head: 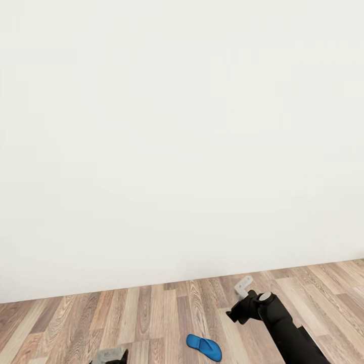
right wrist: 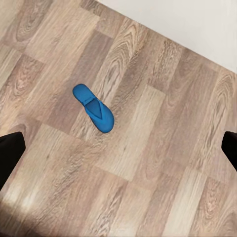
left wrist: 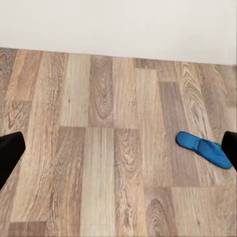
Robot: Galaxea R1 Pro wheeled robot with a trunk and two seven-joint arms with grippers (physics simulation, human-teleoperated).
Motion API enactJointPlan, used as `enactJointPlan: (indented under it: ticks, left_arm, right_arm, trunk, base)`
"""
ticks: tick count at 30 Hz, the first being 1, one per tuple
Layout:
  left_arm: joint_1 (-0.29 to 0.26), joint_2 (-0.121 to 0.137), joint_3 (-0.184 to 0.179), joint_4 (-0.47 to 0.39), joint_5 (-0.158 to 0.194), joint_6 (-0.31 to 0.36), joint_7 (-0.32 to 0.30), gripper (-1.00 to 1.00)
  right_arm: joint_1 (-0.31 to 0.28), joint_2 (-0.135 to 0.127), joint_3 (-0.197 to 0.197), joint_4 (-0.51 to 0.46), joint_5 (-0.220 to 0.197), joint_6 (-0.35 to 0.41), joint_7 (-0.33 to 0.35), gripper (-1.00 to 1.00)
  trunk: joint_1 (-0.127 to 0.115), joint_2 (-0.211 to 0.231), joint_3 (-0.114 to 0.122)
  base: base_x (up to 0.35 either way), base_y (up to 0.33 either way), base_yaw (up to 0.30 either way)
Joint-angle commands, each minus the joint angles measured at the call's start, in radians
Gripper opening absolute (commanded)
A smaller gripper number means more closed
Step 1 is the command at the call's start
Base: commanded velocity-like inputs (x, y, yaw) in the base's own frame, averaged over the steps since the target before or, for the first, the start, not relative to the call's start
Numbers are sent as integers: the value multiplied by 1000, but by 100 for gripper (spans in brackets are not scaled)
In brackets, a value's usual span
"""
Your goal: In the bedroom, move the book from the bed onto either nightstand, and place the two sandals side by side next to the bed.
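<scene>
Jaws of both grippers are seen apart, nothing held. 1 sandal [head: 203, 347] lies on floor [head: 151, 313] near wall [head: 177, 151]. Sandal pickup judged pending; approach + lowering needed.

My right arm [head: 288, 328] reaches up from the frame's lower right; both pincers' jaws stand wide apart, empty.

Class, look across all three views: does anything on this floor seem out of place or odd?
Yes: a single bright blue flip-flop sandal lies alone on the brown wood-plank floor near the white wall, strap side up, undamaged.
</scene>
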Motion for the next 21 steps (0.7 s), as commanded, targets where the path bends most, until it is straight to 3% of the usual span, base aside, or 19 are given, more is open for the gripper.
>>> enactJointPlan:
  ticks: [1,3,4,7,8,10,12,15,21]
  left_arm:
    - [0,0,0,-56,8,32,-19,100]
    - [0,0,0,-151,9,120,-65,100]
    - [0,0,0,-221,9,200,-112,100]
    - [0,1,0,-327,9,328,-201,100]
    - [0,1,2,-388,9,405,-271,100]
    - [0,5,7,-449,8,490,-376,100]
    - [0,11,17,-470,8,523,-438,100]
    - [0,24,82,-482,7,563,-539,100]
    - [1,30,221,-469,6,579,-588,100]
  right_arm:
    - [-1,-1,0,-1,11,2,8,100]
    - [-1,-1,-1,0,11,2,7,100]
    - [-1,-1,-1,0,11,2,7,100]
    - [-1,-1,-2,1,11,2,6,100]
    - [-1,-1,-2,1,11,2,6,100]
    - [-1,-1,-2,1,11,3,6,100]
    - [-1,-1,-2,1,11,3,6,100]
    - [-1,-1,-2,1,12,3,5,100]
    - [-1,0,-2,2,12,2,5,100]
  trunk:
    - [0,-1,-1]
    - [0,-1,-1]
    - [0,-1,-1]
    - [0,-1,-1]
    - [0,-1,-1]
    - [0,-1,-1]
    - [0,-1,-1]
    - [0,-1,-1]
    - [0,-1,-1]
  base:
    - [0,0,0]
    - [0,0,0]
    - [0,0,0]
    - [0,0,0]
    - [0,0,0]
    - [0,0,0]
    - [0,0,0]
    - [0,0,0]
    - [0,0,0]
